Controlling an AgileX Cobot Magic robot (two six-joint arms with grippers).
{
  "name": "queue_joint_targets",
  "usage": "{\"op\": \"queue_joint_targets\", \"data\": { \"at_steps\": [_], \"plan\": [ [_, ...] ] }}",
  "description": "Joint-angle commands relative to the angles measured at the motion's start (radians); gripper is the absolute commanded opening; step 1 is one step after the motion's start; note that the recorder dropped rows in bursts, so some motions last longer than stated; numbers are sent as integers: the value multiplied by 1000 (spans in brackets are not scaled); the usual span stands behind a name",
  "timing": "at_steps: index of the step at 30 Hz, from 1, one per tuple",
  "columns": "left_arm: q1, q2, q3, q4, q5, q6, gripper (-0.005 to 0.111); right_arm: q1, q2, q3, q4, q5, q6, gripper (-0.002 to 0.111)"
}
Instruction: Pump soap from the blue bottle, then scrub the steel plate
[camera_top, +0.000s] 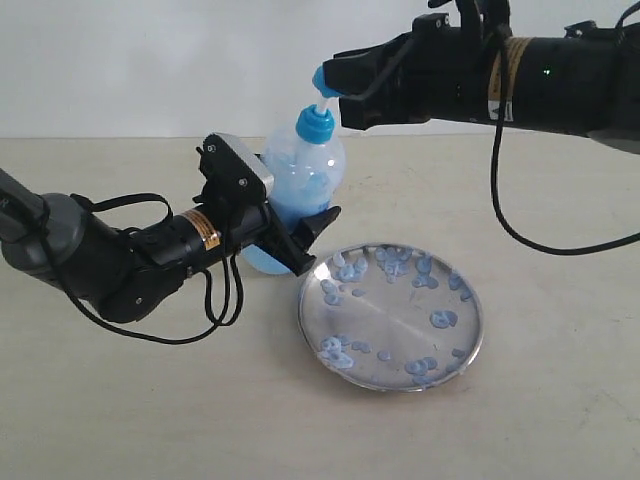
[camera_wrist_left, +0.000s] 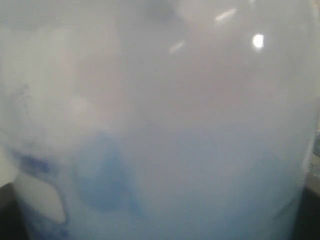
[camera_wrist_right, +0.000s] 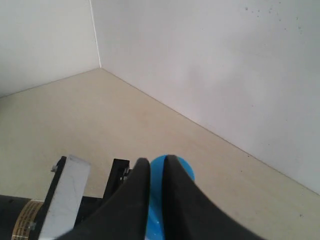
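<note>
The blue bottle (camera_top: 305, 170) is tilted toward the steel plate (camera_top: 400, 310), and my left gripper (camera_top: 312, 242) is shut round its lower body. Its wall fills the left wrist view (camera_wrist_left: 160, 125), with pale soap (camera_wrist_left: 200, 190) low inside. My right gripper (camera_top: 333, 92) sits on top of the blue pump head (camera_top: 320, 78). In the right wrist view the right gripper (camera_wrist_right: 155, 162) has its fingers almost together, with the pump head (camera_wrist_right: 172, 167) showing under them. Soap blobs (camera_top: 443, 318) dot the plate.
The plate lies on a beige table (camera_top: 540, 400) that meets a white wall (camera_top: 150, 60) at the back. The right arm's black cable (camera_top: 510, 225) hangs in a loop above the table behind the plate. The left arm (camera_top: 90, 260) stretches across the left side.
</note>
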Motion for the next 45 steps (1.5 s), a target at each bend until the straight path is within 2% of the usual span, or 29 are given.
{"op": "queue_joint_targets", "data": {
  "at_steps": [1,11,24,29,31,32,34,38,41,43,44,45],
  "plan": [
    [-3,10,11,26,79,4,4,5,6,6,-23,61,0,0],
    [-3,10,11,52,79,4,4,5,96,6,-142,74,151,0],
    [-3,10,11,52,75,4,4,5,104,6,-182,96,184,0],
    [-3,10,11,49,71,-2,4,5,59,6,-59,98,2,0],
    [-3,10,11,33,57,-63,4,5,24,6,67,103,-123,0],
    [-3,10,11,0,35,-146,4,5,-26,6,200,105,-260,0],
    [-2,10,11,-42,19,-209,4,5,-84,6,317,120,-360,0],
    [3,10,14,-60,18,-234,4,5,-240,15,414,267,-392,0],
    [3,10,14,-60,9,-234,4,5,-508,189,412,245,-406,0],
    [3,10,14,-60,11,-234,4,5,-686,422,412,232,-369,0],
    [3,10,14,-60,40,-234,4,5,-779,601,412,237,-292,0],
    [3,10,14,-60,54,-234,4,5,-805,666,422,231,-270,0]
  ]
}}
